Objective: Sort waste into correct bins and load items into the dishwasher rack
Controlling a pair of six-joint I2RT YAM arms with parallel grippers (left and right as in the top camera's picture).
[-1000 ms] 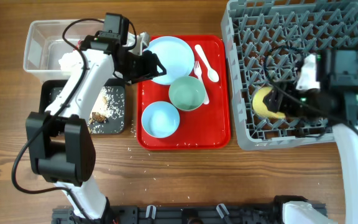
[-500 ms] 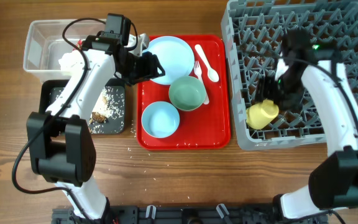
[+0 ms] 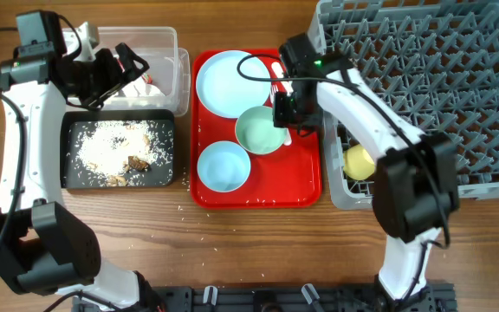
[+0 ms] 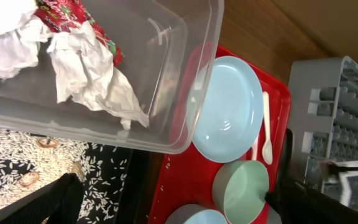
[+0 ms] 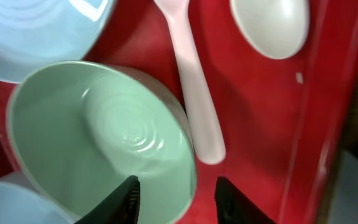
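Note:
In the overhead view my left gripper [image 3: 106,74] is open and empty over the left part of the clear tub [image 3: 167,52]. The tub holds the crumpled napkin [image 4: 92,68] and red wrapper [image 4: 73,18]. Rice scraps [image 3: 115,143] lie in the black tray [image 3: 69,178]. My right gripper [image 3: 286,111] is open, its fingers [image 5: 182,199] straddling the right rim of the pale green bowl [image 5: 98,137], which also shows in the overhead view [image 3: 258,132]. The plate [image 3: 230,82], blue bowl [image 3: 223,166], fork [image 5: 194,106] and spoon [image 5: 269,25] lie on the red tray [image 3: 297,186]. The yellow cup [image 3: 359,162] lies in the grey rack [image 3: 440,87].
The wooden table [image 3: 232,234] in front of the black tray and red tray is bare. The rack's near-left wall stands just right of the red tray. The left wrist view shows open fingers [image 4: 173,205] above the tub's edge and tray.
My left arm swung from the plate back to the far left over the tub. My right arm left the yellow cup in the rack and moved left to the green bowl.

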